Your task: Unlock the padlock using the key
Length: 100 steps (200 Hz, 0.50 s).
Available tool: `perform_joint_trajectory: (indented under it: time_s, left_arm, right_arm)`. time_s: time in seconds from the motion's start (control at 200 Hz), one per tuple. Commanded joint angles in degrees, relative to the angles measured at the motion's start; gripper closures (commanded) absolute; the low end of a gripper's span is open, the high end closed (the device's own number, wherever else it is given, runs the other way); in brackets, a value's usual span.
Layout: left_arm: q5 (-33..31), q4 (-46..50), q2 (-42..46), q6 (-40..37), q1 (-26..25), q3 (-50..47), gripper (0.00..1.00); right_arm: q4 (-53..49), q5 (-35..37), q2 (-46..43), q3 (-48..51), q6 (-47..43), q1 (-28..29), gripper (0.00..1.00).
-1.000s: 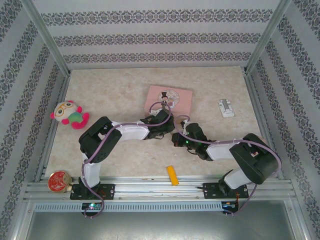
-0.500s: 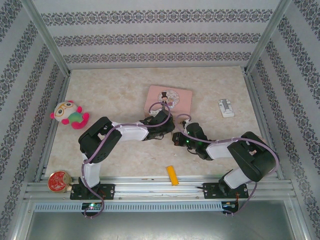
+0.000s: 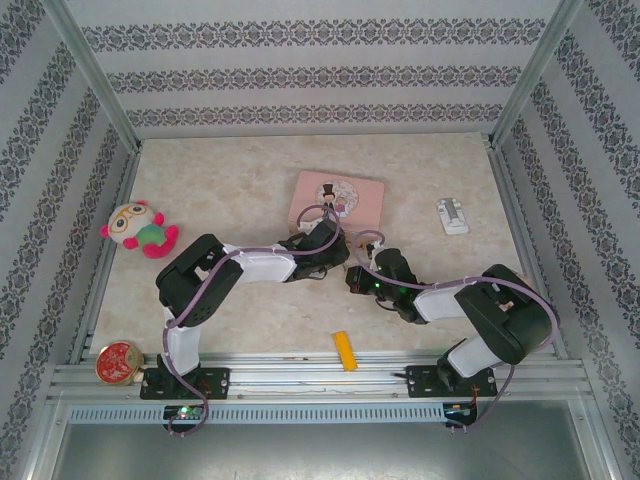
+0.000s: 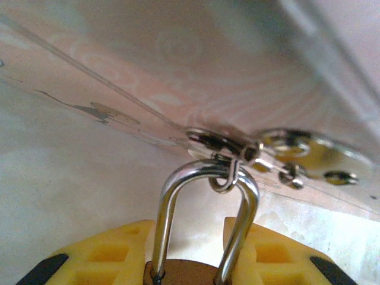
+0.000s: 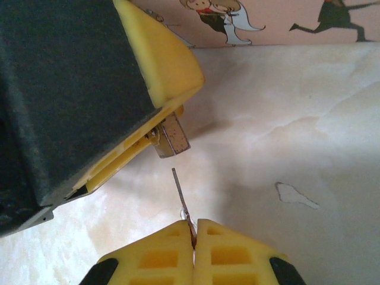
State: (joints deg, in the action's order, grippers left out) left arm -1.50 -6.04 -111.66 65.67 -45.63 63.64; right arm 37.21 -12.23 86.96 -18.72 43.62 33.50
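Two grippers face each other near the middle of the table [image 5: 309, 119], just off the pink tin's [image 3: 337, 198] near edge: the left gripper [image 4: 190, 261] clamps the padlock [image 5: 172, 138] with its base jutting out, seemingly so the right gripper [image 5: 195, 237], pinched on the key [image 5: 180, 190], can aim the blade there.

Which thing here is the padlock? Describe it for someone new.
Find the pink picture tin mid-table; just in front of it, the left gripper pinches the padlock. It is a tiny brass block with a thin silver shackle, unlike the long yellow bar.
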Motion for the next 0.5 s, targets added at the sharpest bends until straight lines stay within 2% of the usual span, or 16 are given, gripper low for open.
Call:
perform_joint_trajectory:
  time_s: [0.0,0.495]
  left_arm:
    - [2.5,-4.2,2.7,3.4,0.6,-0.1,1.0]
    - [2.7,-5.5,2.5,3.9,0.6,-0.7,1.0]
  right_arm:
    - [2.8,-0.9,1.0,-0.1,0.3,-0.5,1.0]
    - [5.2,-2.8,4.4,-0.6,1.0,-1.0,1.0]
